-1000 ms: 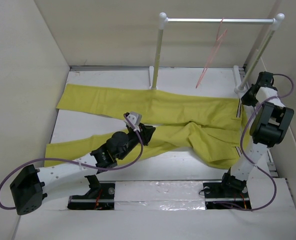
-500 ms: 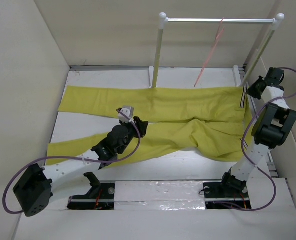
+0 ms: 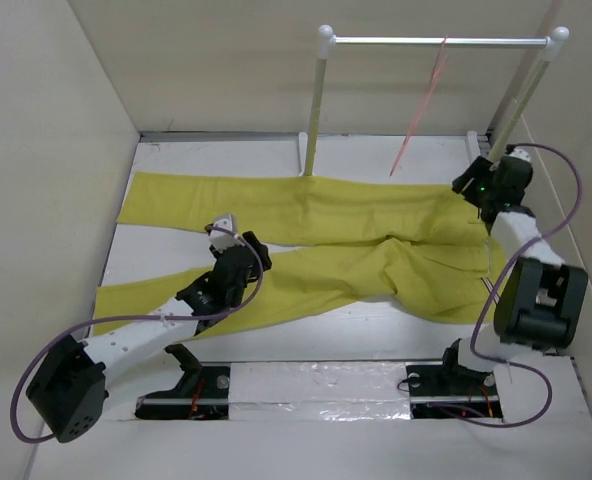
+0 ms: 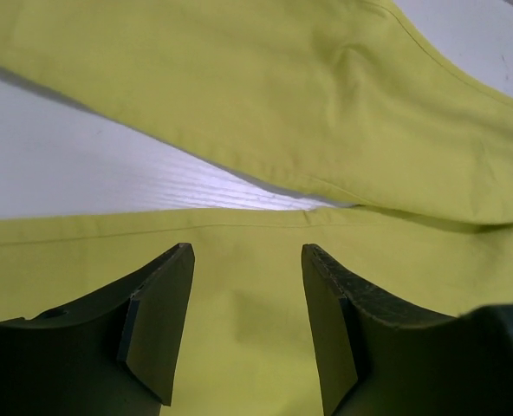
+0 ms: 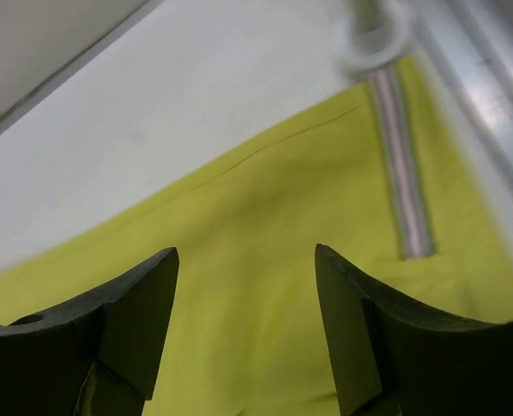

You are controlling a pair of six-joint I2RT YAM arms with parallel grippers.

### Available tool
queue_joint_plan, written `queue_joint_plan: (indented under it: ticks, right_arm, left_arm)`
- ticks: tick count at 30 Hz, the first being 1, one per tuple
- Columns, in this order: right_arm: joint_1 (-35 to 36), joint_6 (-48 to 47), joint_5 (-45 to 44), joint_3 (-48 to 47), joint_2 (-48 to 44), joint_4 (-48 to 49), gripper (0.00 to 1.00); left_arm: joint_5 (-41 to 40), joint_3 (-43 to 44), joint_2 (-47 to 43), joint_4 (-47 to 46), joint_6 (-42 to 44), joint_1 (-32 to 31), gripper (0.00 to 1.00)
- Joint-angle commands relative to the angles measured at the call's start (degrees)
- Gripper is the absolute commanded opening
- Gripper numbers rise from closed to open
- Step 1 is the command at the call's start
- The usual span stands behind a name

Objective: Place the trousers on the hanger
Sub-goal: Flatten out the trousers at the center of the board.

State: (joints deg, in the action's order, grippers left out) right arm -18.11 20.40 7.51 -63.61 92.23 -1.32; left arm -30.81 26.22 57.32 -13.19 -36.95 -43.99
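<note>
Presently I record the trousers (image 3: 376, 215) lying flat on the table (image 3: 226, 155). Their long axis runs left to right, with the waist at the right end and both legs splayed toward the left.

The hanger (image 3: 423, 105) hangs from the rail (image 3: 436, 41) at the far side. It is above and beyond the waist end and not touching the cloth.

Right gripper (image 5: 246, 251): fingers spread, nothing between them. It hovers over the waist corner, and the stripe (image 5: 404, 173) lies just to its right. The hanger is up and to its left, fairly near.

Left gripper (image 4: 246, 251): fingers likewise spread and empty. It is poised over the near leg, just short of the bare strip of table where the two legs part. The hanger is well apart from it, far to the right and higher.

Judgement: the right arm is plainly the nearer to both waist and hanger. The coming move turns on getting the cloth, which lies below the hanger's level, up to and across it. No grasp is now held on either item.

Count: one pair of trousers, one hanger, one rail, two grippers.
</note>
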Motion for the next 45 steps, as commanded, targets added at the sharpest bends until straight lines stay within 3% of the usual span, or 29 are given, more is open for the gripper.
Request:
queue_joint_plan:
  ticks: [1,2,4,5,6,8,12,15,19,23,29,35,37,45]
  right_arm:
    - [11.7,1.4,-1.9,13.6,-11.8,14.0,0.62]
    - [14.7,2.9,-1.6,16.6,-13.5,17.6,0.38]
    - [21.3,3.3,-1.7,21.1,-16.6,20.7,0.20]
    - [28.1,2.6,-1.8,23.4,-17.1,21.4,0.11]
    - [31.4,1.9,-2.0,23.9,-17.6,20.6,0.06]
    - [41.5,-0.3,-3.3,25.1,-19.0,20.3,0.02]
    - [53.9,-2.6,-3.4,25.3,-20.1,18.6,0.01]
    - [62.0,-4.0,-3.7,25.7,-18.9,19.5,0.02]
    - [67.6,-4.3,-4.7,26.3,-15.7,20.3,0.03]
    - [69.8,-5.7,-4.0,25.6,-13.7,21.4,0.04]
    - [70.5,-8.4,-10.4,25.9,-17.4,19.3,0.05]
    - [65.6,-8.5,-10.6,27.4,-21.6,17.1,0.05]
    - [63.7,-8.5,-10.5,28.5,-24.5,17.0,0.05]
    - [59.8,-8.5,-10.2,29.4,-31.8,15.6,0.06]
  left_arm:
    - [-4.4,-1.4,-4.4,7.4,-9.2,2.5,0.50]
    - [-4.4,-2.2,-5.1,9.9,-12.4,3.2,0.49]
    - [-4.5,-2.5,-7.5,14.7,-15.9,6.1,0.49]
    - [-4.4,-2.6,-8.4,16.0,-17.5,7.2,0.49]
    - [-3.8,-2.7,-10.2,16.9,-17.8,8.5,0.49]
    - [-2.2,-3.7,-11.8,17.4,-17.0,12.8,0.49]
    - [7.1,-5.1,-12.3,18.4,-17.5,20.9,0.48]
    - [12.2,-6.4,-11.2,19.3,-18.5,24.8,0.48]
    - [14.5,-6.6,-10.1,23.4,-22.4,27.5,0.47]
    - [14.5,-6.3,-8.5,27.9,-24.2,28.1,0.45]
    - [12.4,-5.0,-3.2,23.1,-24.2,28.7,0.45]
    - [13.7,-0.4,12.1,13.7,-21.8,29.9,0.45]
    - [12.9,2.3,18.1,14.2,-21.3,29.9,0.40]
    - [14.9,9.4,24.8,7.3,-20.7,29.9,0.40]
